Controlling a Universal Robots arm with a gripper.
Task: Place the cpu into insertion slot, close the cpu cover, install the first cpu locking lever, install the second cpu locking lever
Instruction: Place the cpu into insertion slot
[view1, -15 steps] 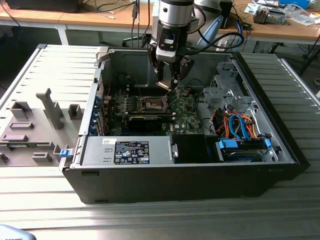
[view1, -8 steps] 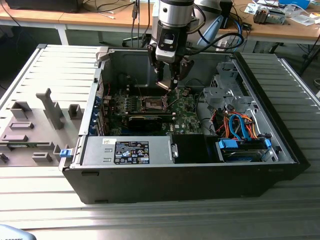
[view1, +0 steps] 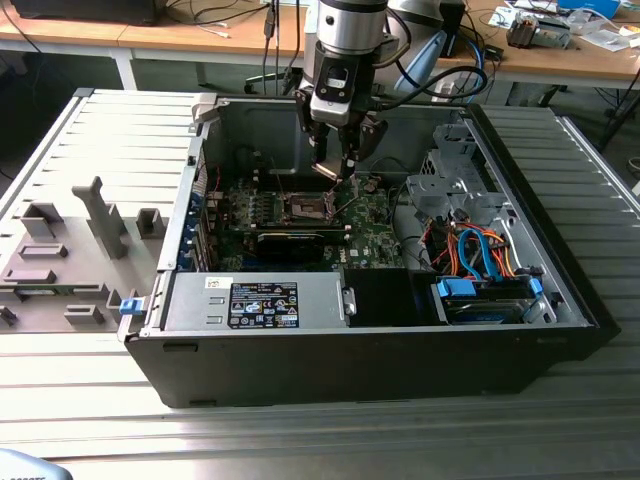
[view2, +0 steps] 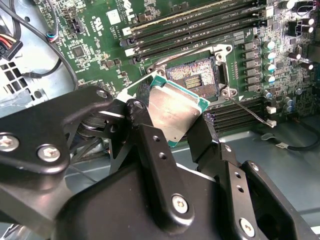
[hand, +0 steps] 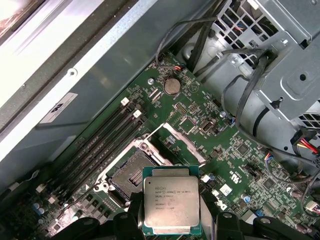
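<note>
Exterior view, upper centre of the frame: my gripper (view1: 335, 165) hangs inside the open computer case (view1: 560, 290), directly over the green motherboard (view1: 375, 235). The case lies on its side on a slatted metal table (view1: 300, 440). A grey fixture tray (view1: 60, 260) sits right beside the case on the exterior view's left, and the power supply (view1: 260, 300) fills the lower centre of the case.

Both wrist views: my fingers (view2: 145, 132) are clenched on the cpu (view2: 175, 112), pressing on two opposite edges of it. Its silver-grey metal top (hand: 171, 205) faces the first wrist camera, with a green border showing around it. I hold the chip clear of the board, and it is not seated.

The insertion slot (hand: 131, 175) is a dark square socket with a metal rim, open, with its contact field bare. In the second wrist view the slot (view2: 197, 80) lies just beyond the far edge of the cpu, partly hidden by it. In the exterior view it (view1: 308, 207) appears in the middle of the frame, just below my fingertips.

The cpu cover (hand: 185, 143) is a thin silver frame that stands swung up off the socket, beside it. A thin wire locking lever (view2: 250, 111) runs out from one socket corner, unlatched. Long black memory slots (view2: 200, 25) flank the socket, and a coin cell (hand: 171, 86) sits on the board farther off.
</note>
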